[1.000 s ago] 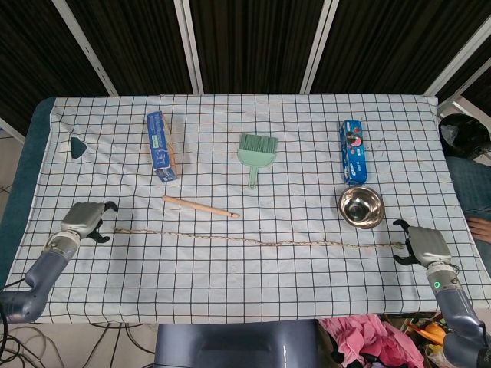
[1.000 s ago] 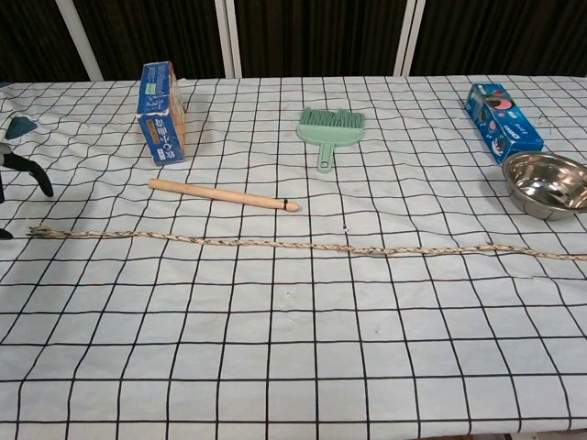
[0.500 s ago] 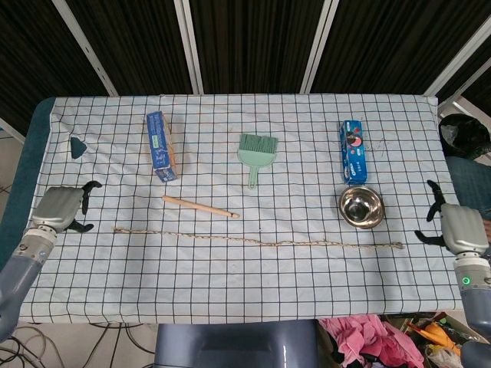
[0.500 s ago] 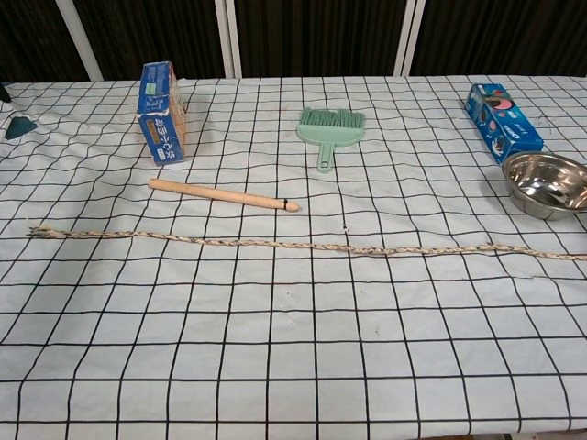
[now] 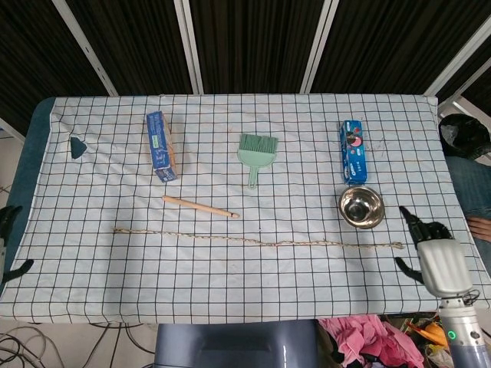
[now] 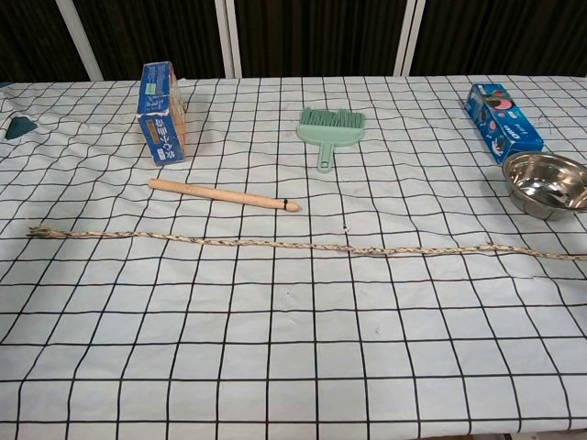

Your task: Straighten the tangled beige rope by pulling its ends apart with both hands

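The right hand (image 5: pixel 439 259) hangs over the surface's (image 5: pixel 230 284) near right corner, dark fingertips spread, holding nothing and apart from the rope. Of the left hand (image 5: pixel 11 241) only dark fingertips show past the left edge, spread with nothing between them. The beige rope (image 5: pixel 257 239) lies stretched nearly straight across the near half of the checked cloth, parallel to the near edge, its left end well in from the left edge and its right end near the right hand; the strip between rope and near edge is bare cloth. Just beyond its left part lies a wooden stick (image 5: pixel 200 206), slightly slanted. Beyond its right end sits a steel bowl (image 5: pixel 360 206), and just behind that a blue packet (image 5: pixel 352 150) whose print is too small to read. Toward the middle lies a green hand brush (image 5: pixel 256 152), bristles to the far edge. A blue box (image 5: pixel 161 146) stands left of it, its lettering illegible. A dark green piece (image 5: pixel 77 146) lies near the far left corner.
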Tool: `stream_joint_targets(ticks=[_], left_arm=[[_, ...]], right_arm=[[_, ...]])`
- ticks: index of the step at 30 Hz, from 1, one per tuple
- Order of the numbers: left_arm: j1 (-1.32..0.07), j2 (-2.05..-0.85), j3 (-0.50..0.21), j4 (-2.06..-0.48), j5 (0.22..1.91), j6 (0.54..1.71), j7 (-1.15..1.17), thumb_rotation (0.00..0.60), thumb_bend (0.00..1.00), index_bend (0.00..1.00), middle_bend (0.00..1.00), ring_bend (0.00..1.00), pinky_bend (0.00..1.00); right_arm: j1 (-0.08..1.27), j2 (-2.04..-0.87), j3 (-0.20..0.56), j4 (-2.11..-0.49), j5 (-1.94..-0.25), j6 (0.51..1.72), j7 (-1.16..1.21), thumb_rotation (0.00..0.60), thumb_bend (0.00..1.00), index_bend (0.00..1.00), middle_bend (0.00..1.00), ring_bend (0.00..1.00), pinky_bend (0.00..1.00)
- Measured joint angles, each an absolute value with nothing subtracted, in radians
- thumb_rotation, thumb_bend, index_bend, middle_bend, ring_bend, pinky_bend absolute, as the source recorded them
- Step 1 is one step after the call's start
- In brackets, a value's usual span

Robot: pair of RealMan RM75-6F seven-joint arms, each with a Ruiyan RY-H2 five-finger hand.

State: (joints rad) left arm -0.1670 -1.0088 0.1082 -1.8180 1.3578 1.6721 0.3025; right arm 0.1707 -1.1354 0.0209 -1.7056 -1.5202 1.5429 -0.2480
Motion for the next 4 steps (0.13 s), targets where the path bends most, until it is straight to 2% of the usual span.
stream_joint_targets(ticks=[4], left_arm=[[-0.098, -1.051, 0.148, -1.732, 1.404, 1.694, 0.249, 0.600, 0.04, 0.09, 0.08, 0.00, 0.00]], right_arm=[[0.137, -1.203, -0.017, -1.655, -1.546, 1.547, -0.270, 0.600, 0.13, 0.00, 0.17, 0.28, 0.25]])
